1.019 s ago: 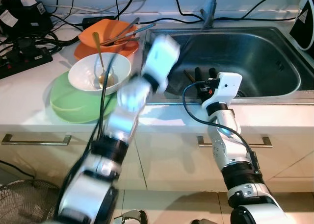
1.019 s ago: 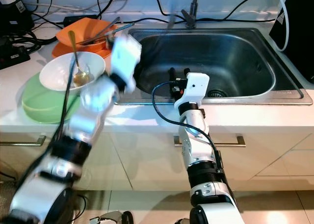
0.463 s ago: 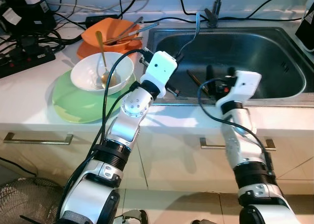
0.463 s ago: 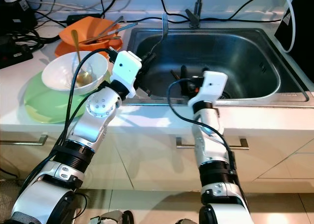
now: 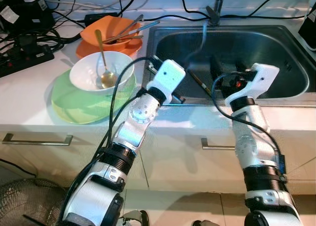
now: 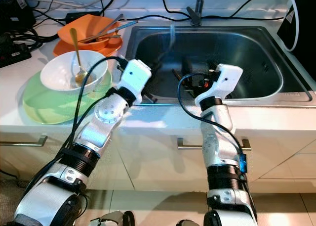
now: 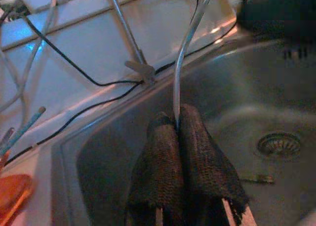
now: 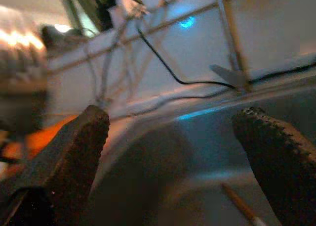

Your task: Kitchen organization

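My left gripper (image 7: 176, 119) is shut on the handle of a thin metal fork (image 7: 185, 53). It holds the fork upright over the left part of the steel sink (image 5: 276, 53), and the fork looks blurred in the eye views. My right gripper (image 8: 173, 132) hangs open above the sink, to the right of the left one, its fingers (image 8: 79, 147) wide apart with nothing between them. A chopstick (image 5: 197, 80) lies on the sink floor between the two grippers. On the counter to the left, a white bowl (image 5: 86, 72) with a gold spoon (image 5: 102, 58) sits on a green plate (image 5: 79, 105).
An orange bowl (image 5: 111, 35) with several utensils stands behind the white bowl. Power strips and cables (image 5: 24, 55) crowd the counter's far left. The faucet (image 5: 215, 8) rises at the sink's back edge. The drain (image 7: 279, 144) is in the sink floor. Drawer handles (image 5: 37, 139) run below the counter.
My left gripper has lowered the fork a little, still over the sink. My right arm has risen and shifted right, its gripper still open.
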Tool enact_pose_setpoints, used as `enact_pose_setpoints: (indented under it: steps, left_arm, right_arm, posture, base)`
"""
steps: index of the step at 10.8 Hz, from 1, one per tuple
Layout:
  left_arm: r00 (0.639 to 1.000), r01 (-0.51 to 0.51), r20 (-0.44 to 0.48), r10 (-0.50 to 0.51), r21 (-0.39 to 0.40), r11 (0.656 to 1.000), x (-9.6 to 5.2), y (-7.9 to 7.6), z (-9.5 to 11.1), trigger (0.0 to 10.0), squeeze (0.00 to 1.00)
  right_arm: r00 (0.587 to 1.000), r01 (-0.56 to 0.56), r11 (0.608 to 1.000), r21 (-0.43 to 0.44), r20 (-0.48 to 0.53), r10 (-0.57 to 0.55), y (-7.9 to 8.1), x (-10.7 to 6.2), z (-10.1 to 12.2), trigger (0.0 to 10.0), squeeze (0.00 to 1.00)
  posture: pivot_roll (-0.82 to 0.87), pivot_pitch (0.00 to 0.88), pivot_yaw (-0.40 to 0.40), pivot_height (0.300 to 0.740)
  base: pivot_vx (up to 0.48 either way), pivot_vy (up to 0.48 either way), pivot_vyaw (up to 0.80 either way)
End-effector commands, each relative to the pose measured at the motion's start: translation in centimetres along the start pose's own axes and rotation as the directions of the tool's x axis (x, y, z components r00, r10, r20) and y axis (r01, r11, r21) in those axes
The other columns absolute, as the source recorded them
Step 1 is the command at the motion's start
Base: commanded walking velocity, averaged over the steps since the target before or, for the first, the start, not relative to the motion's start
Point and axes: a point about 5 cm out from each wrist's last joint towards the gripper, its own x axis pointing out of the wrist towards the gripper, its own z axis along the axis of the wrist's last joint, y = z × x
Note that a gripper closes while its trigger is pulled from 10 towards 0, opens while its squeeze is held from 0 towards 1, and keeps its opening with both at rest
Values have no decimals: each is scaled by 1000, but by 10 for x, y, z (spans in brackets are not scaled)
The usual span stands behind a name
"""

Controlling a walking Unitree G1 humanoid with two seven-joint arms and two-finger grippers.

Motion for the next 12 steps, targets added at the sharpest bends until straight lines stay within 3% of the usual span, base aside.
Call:
enact_pose_setpoints:
  steps: [1,8,9,12]
  left_arm:
    - [1000,-7,2,7,33,999,2,0,1,10000,0]
    - [996,-81,-16,84,114,990,12,8,3,10000,0]
    - [998,-55,-13,57,137,989,12,4,4,10000,0]
    - [1000,5,-2,-4,213,977,11,-4,3,10000,0]
  right_arm:
    - [998,-65,997,29,12,64,8,1,7,10000,1000]
    - [968,-250,964,92,19,249,23,-10,22,10000,1000]
    - [972,-234,968,91,18,233,23,-9,22,10000,0]
    - [980,-197,974,109,18,197,25,-4,21,10000,0]
  posture:
    - [13,64,68,740]
    - [8,78,70,740]
    - [8,78,72,740]
    - [12,80,71,740]
  base:
    - [0,0,0]
    - [0,0,0]
    - [0,0,0]
    - [0,0,0]
